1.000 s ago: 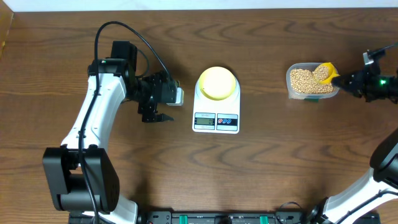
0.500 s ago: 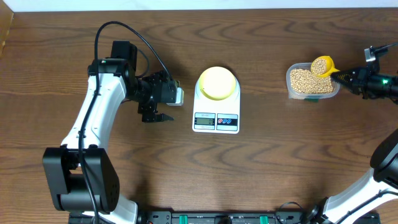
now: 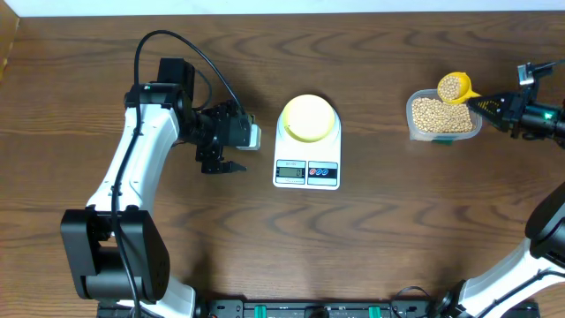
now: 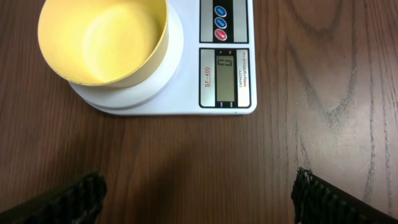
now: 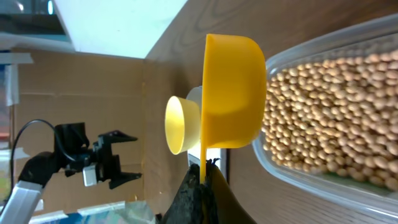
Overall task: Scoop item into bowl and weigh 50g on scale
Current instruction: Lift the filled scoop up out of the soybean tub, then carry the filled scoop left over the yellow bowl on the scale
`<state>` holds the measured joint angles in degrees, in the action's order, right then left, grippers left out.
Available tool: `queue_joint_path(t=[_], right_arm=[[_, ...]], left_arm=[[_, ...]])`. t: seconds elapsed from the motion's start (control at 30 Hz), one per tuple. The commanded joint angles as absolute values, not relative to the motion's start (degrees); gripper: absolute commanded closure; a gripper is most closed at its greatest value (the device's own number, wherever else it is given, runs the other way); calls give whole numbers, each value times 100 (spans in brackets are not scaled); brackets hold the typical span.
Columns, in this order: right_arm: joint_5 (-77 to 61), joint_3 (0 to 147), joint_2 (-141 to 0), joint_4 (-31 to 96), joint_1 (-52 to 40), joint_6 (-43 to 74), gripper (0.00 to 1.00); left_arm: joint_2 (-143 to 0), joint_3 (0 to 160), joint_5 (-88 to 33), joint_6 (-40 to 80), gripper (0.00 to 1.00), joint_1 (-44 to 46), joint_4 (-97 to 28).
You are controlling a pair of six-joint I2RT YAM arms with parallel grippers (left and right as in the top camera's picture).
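The white scale sits mid-table with the empty pale yellow bowl on it; both also show in the left wrist view, scale and bowl. A clear container of tan beans stands at the right. My right gripper is shut on the handle of a yellow scoop, which is full of beans and held just above the container's far edge. In the right wrist view the scoop hangs beside the beans. My left gripper is open and empty, left of the scale.
The scale's display reads 0. The table's far edge and a white wall lie behind the container. Bare wooden tabletop lies between the scale and the container.
My right gripper has lifted the scoop out of the beans, loaded, and shifted it slightly toward the container's far-left side. The left arm has not moved.
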<state>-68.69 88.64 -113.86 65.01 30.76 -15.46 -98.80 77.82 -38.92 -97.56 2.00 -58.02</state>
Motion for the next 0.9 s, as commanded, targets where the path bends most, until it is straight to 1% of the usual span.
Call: queue_joint_path(t=[0.0,0.43,0.63,0.87], right_arm=[[-7358,8827,-11356,6512,2921,-1699,99],[-7513,8827,-11356,6490,2139,-1699,99],[-7822,8827,-11356,6401,1627,-1691,99],[-7822,8827,-11356,6296,974,-1675,99]], left_arm=[[-9880,7789,-4003,-9837,2,211,-5815],[-9880,7789,-4003,-9837,3,211,-5815],[-9880,7787,-4003,-9835,2,211,-5815],[-9880,7789,-4003,-9835,2,211,-5815]])
